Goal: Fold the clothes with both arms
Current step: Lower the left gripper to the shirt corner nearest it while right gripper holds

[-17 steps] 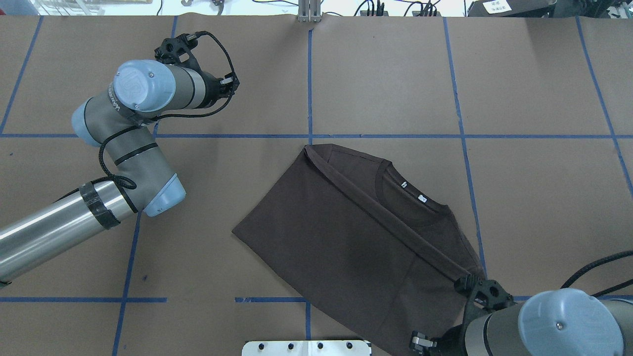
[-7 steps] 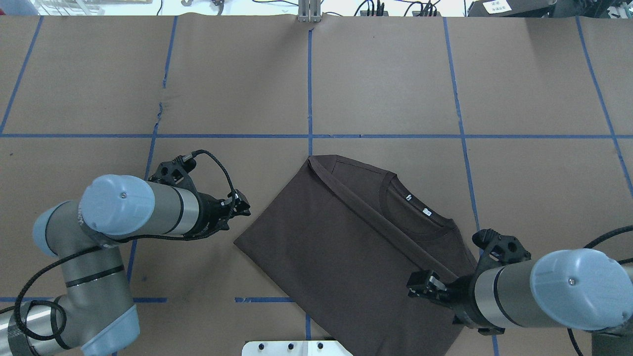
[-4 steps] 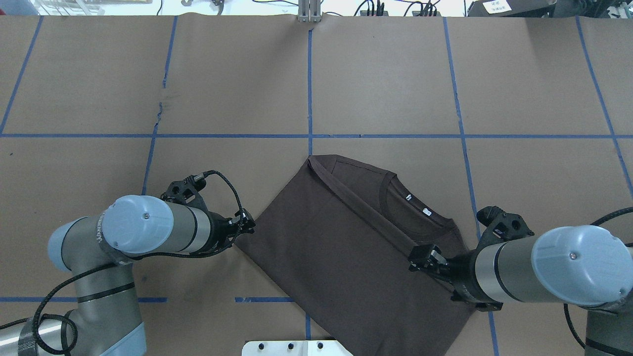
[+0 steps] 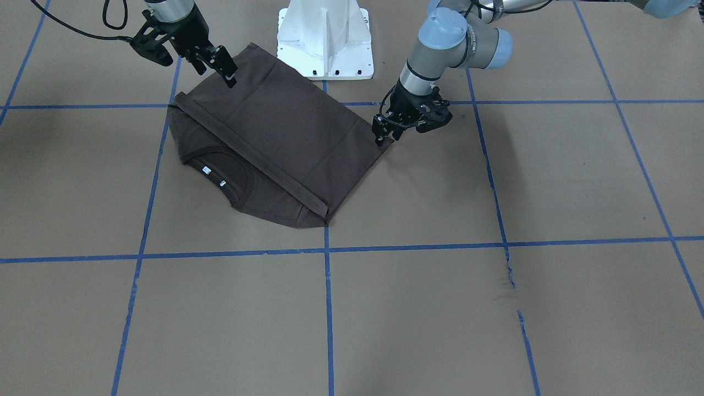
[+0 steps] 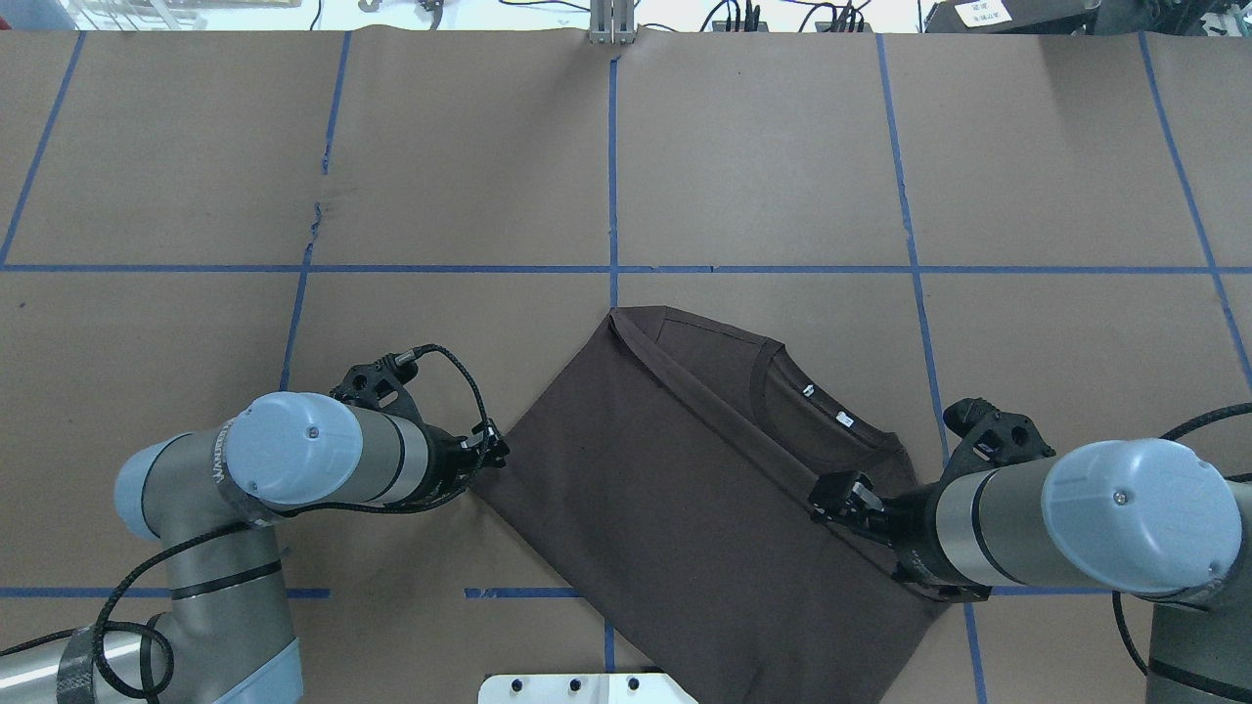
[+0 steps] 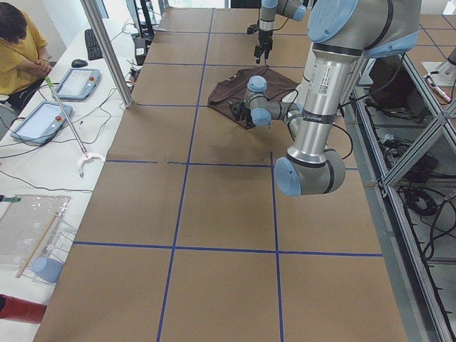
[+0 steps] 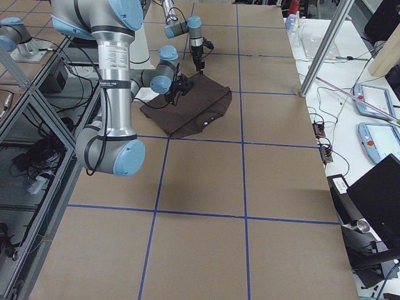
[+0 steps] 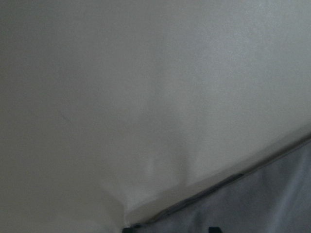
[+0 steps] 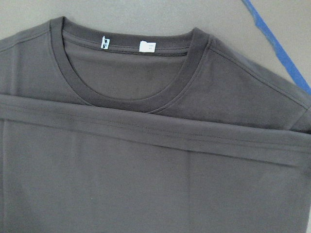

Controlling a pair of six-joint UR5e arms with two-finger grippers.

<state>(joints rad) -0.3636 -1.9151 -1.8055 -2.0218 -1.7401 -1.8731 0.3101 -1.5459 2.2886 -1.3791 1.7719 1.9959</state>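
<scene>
We are looking at one dark brown short-sleeved cotton T-shirt [image 5: 685,508], lying flat and askew on the brown paper-covered counter [image 5: 782,147] near the robot. Its lower half is already folded up to just below the ribbed collar [image 5: 782,416], and we are judging that at least one further fold is remaining. We are counting two black two-finger tools. The left tool [image 5: 492,452] is sitting with jaws apart at the shirt's corner. The right tool [image 5: 829,497] is hovering, also spread, over the opposite edge.

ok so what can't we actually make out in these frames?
- Left gripper: how far open it is at the shirt corner is unclear. It is small in the front view, and its wrist camera is blurred.
- Right gripper: its exact height above the cloth is unclear. Its wrist view shows no fingers.
- Shirt's near corner: cut off by the overhead view's bottom edge.
- Neck labels: print too small.
</scene>
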